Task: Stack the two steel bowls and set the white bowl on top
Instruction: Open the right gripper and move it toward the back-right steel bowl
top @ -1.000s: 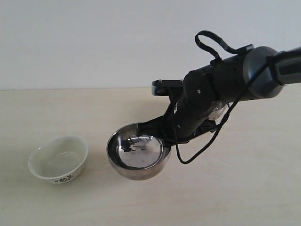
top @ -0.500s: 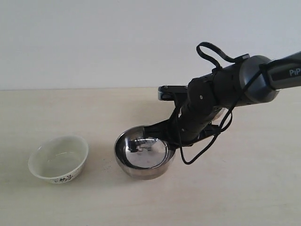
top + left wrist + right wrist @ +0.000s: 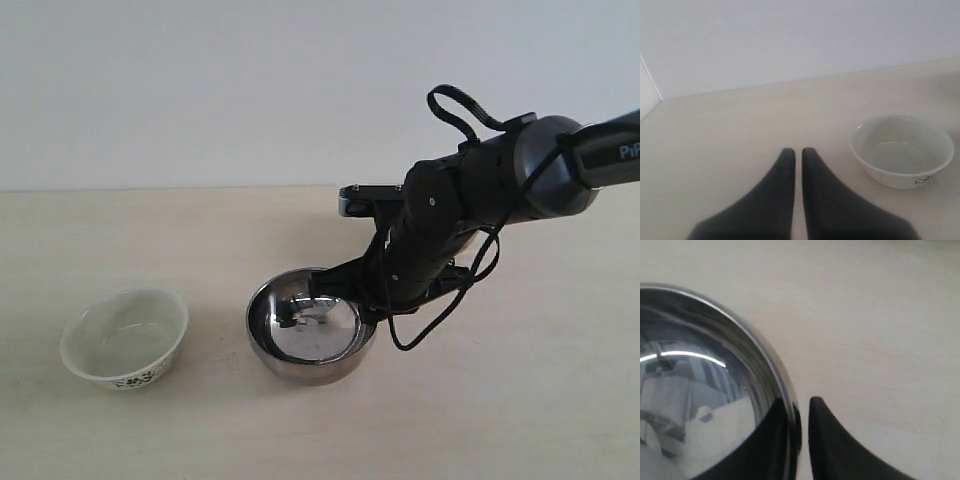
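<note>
Showing lettering "PiP" [image 3: 626,152], cut off at the frame edge, on the right arm [image 3: 500,180]. Beige table [image 3: 520,420], white wall [image 3: 200,90]. Right gripper [image 3: 799,402]: jaws slightly parted astride the steel bowl's [image 3: 308,328] rim. Left gripper [image 3: 798,151]: clenched, empty; white bowl [image 3: 901,150] beyond its jaws, apart. What lies beneath the steel bowl cannot be made out.
</note>
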Available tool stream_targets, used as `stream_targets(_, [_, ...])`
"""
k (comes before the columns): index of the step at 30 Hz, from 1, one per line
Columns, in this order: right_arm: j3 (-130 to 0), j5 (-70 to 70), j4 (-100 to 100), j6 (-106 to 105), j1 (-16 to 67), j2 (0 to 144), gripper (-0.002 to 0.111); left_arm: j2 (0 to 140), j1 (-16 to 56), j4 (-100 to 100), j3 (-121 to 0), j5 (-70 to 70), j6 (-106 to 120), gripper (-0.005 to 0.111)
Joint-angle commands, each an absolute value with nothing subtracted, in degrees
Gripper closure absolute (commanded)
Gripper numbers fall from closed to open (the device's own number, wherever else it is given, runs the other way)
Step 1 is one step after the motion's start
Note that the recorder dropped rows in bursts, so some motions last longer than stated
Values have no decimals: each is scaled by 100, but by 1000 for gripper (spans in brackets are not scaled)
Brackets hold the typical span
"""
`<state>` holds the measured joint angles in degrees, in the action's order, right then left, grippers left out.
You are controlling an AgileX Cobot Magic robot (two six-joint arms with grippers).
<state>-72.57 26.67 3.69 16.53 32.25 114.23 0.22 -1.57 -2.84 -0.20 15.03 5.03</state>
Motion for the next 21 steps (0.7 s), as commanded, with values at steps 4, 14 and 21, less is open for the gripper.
stream_targets(4, [-7263,2896,388,1591,3194,11397,67,0,-173,-236,0,1455,447,103])
stream_targets(14, [-7263,2873,388,1591,3194,10834,68,0,-173,-236,0,1455,447,103])
stream_targets(21, [-7263,2912,403,1679,2968,10233,68,0,-173,-236,0,1455,447,103])
